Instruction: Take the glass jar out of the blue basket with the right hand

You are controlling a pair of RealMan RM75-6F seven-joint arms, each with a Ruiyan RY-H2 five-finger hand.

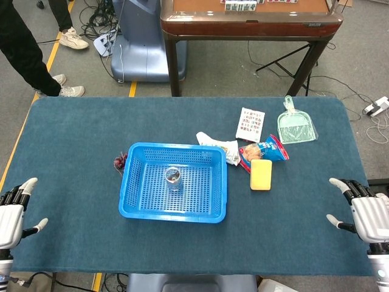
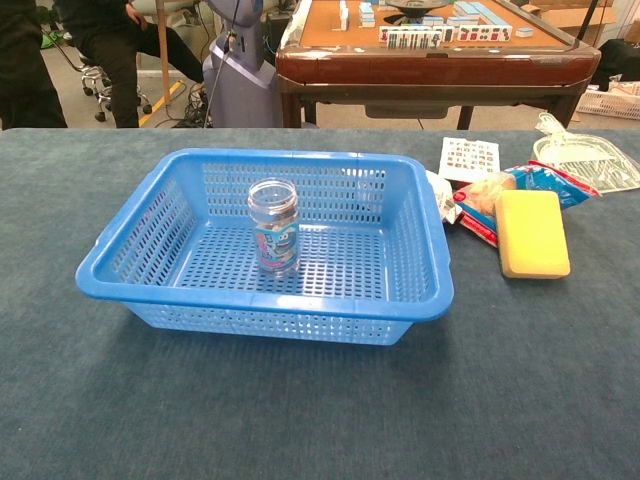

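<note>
A clear glass jar [image 2: 273, 227] with a coloured label stands upright in the middle of the blue basket [image 2: 420, 300]; the head view shows the jar [image 1: 173, 177] from above, inside the basket [image 1: 130, 208]. My right hand [image 1: 366, 216] is at the table's near right edge, fingers spread, holding nothing, far from the basket. At the near left edge my left hand [image 1: 10, 215] is also spread and empty. Neither hand appears in the chest view.
Right of the basket lie a yellow sponge [image 1: 261, 174], a snack bag [image 1: 265, 149], a white packet [image 1: 220, 145], a printed card [image 1: 250, 125] and a green dustpan [image 1: 296, 126]. A small dark red object [image 1: 119, 162] sits at the basket's left. A wooden table stands beyond.
</note>
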